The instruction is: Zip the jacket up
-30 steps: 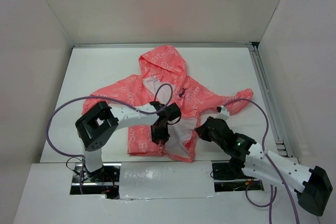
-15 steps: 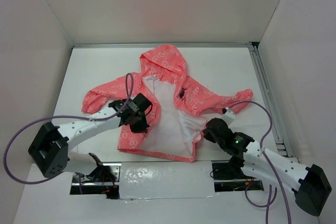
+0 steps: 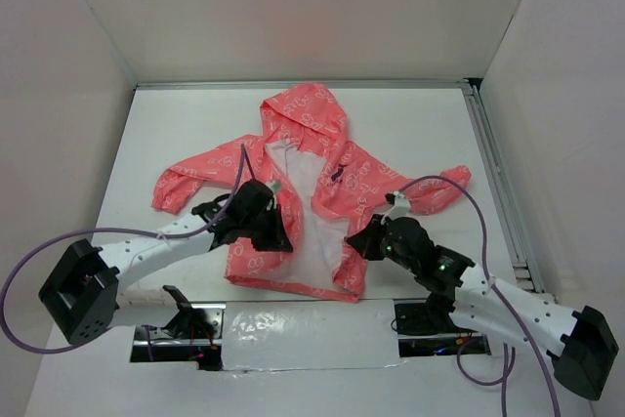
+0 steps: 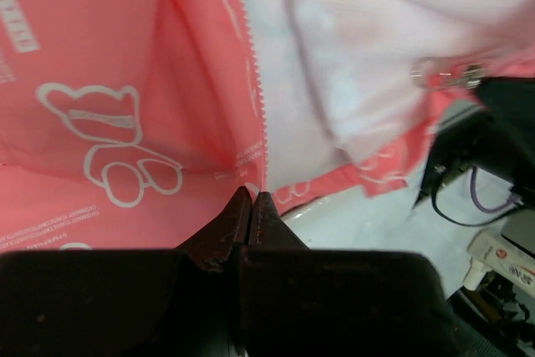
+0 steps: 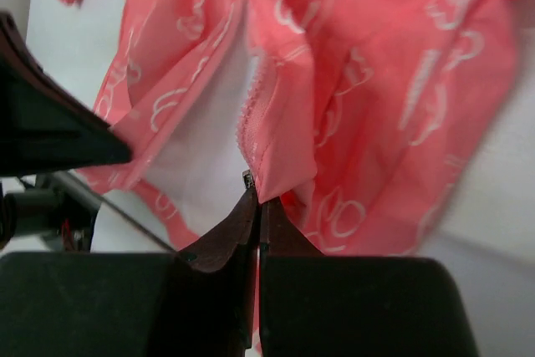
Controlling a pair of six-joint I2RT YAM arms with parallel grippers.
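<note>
The coral-pink hooded jacket (image 3: 303, 114) lies open on the white table (image 3: 176, 124), hood at the far side, pale lining showing down the middle. My left gripper (image 3: 278, 239) is shut on the left front panel's zipper edge near the hem; in the left wrist view (image 4: 253, 196) the white zipper teeth (image 4: 257, 98) run straight up from the closed tips. My right gripper (image 3: 359, 241) is shut on the lower corner of the right front panel; in the right wrist view (image 5: 257, 196) a small metal zipper end (image 5: 248, 178) sits at the tips. A metal zipper piece (image 4: 447, 75) shows on the opposite edge.
White walls enclose the table on three sides. A metal rail (image 3: 498, 192) runs along the right edge. Purple cables (image 3: 239, 158) loop off both arms over the jacket. A slot with wiring (image 3: 176, 324) lies at the near edge, and a flat silvery panel shows below the hem.
My left gripper swung left from the jacket's middle, spreading the left panel open, then eased back right. My right gripper moved left and up, drawing the right panel over the lining.
</note>
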